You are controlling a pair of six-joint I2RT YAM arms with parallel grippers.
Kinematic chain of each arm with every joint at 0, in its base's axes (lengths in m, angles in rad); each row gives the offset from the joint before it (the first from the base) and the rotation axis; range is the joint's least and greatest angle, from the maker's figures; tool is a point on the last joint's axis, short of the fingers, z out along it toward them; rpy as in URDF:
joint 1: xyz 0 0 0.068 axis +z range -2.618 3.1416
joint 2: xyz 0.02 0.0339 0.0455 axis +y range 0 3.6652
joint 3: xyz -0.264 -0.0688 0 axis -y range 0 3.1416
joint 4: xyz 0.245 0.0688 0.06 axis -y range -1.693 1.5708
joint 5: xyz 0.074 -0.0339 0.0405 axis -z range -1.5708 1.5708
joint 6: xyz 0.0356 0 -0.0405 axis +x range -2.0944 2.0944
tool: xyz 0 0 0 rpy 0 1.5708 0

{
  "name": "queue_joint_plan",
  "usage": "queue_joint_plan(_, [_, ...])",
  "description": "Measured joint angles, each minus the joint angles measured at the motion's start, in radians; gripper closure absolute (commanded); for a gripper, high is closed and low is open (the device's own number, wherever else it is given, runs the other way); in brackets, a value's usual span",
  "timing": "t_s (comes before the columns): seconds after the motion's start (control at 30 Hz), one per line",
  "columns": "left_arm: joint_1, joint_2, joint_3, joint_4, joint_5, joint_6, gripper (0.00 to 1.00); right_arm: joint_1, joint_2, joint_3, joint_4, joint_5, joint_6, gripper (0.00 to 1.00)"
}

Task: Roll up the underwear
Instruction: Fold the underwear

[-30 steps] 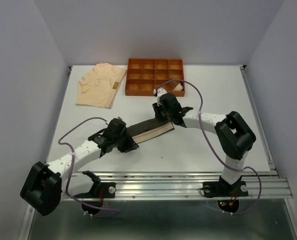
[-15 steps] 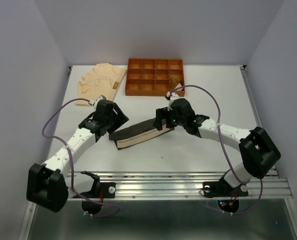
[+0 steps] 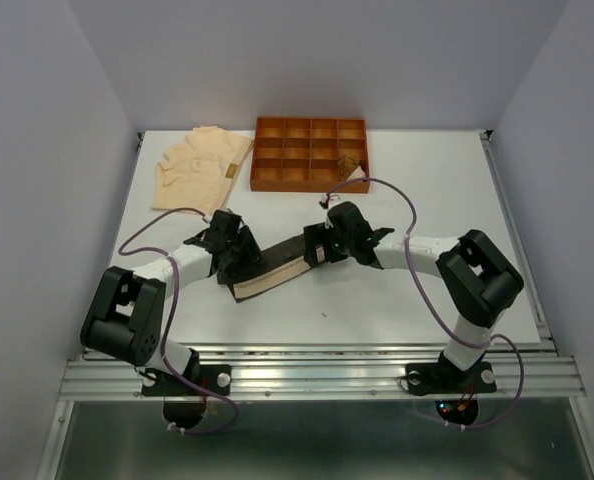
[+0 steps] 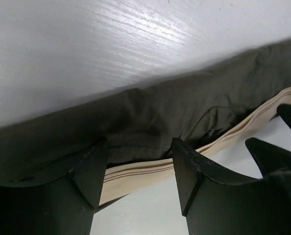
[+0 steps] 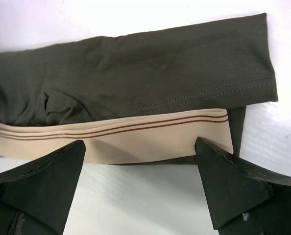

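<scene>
Folded dark underwear [image 3: 277,262] flat on mid-table [image 3: 407,190], long axis running lower left to upper right from above, cream waistband [image 5: 116,134] along near edge. Left gripper [image 4: 138,147] at left end, fingers apart astride hem, unclamped. Right gripper [image 5: 140,147] at right end, spread wide, waistband just beyond tips

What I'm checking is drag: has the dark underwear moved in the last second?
No. In the top view the dark underwear has stayed in place, judged against the fixed tray.
</scene>
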State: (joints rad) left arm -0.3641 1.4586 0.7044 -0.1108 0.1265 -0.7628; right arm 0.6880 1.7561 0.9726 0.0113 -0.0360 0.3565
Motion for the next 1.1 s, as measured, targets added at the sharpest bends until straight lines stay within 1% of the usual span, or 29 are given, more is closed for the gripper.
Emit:
queue_joint_plan(0.13, [0.006, -0.033, -0.073, 0.084, 0.042, -0.009, 0.38, 0.000, 0.038, 0.039, 0.010, 0.034, -0.038, 0.00])
queue_joint_plan(0.23, [-0.008, -0.080, -0.148, 0.153, 0.087, -0.051, 0.38, 0.000, 0.061, 0.066, 0.006, 0.067, -0.108, 0.00])
queue_joint_plan(0.33, [-0.075, -0.130, -0.212, 0.196, 0.124, -0.116, 0.38, -0.002, 0.093, 0.103, 0.002, 0.084, -0.183, 0.00])
queue_joint_plan(0.4, [-0.148, -0.163, -0.242, 0.193, 0.144, -0.160, 0.38, -0.002, 0.120, 0.135, -0.003, 0.082, -0.259, 0.00])
queue_joint_plan(0.5, [-0.214, -0.205, -0.259, 0.146, 0.158, -0.205, 0.37, -0.002, 0.143, 0.166, -0.004, 0.066, -0.357, 0.00])
queue_joint_plan(0.6, [-0.220, -0.268, -0.261, 0.077, 0.159, -0.225, 0.37, -0.002, 0.147, 0.182, -0.008, 0.035, -0.445, 0.00])
queue_joint_plan(0.7, [-0.220, -0.335, -0.244, 0.012, 0.159, -0.226, 0.35, -0.002, 0.146, 0.209, -0.039, -0.012, -0.489, 0.00])
queue_joint_plan(0.8, [-0.224, -0.378, -0.182, -0.059, 0.149, -0.213, 0.34, -0.003, 0.097, 0.208, -0.079, -0.109, -0.513, 0.00])
queue_joint_plan(0.9, [-0.224, -0.415, -0.114, -0.115, 0.120, -0.199, 0.30, 0.010, 0.011, 0.198, -0.102, -0.154, -0.514, 0.00])
queue_joint_plan(1.0, [-0.211, -0.433, -0.060, -0.177, 0.067, -0.181, 0.29, 0.089, -0.114, 0.143, -0.097, -0.103, -0.500, 0.00])
queue_joint_plan(1.1, [-0.158, -0.427, -0.037, -0.229, 0.042, -0.149, 0.29, 0.240, -0.186, 0.084, -0.093, -0.005, -0.473, 0.00])
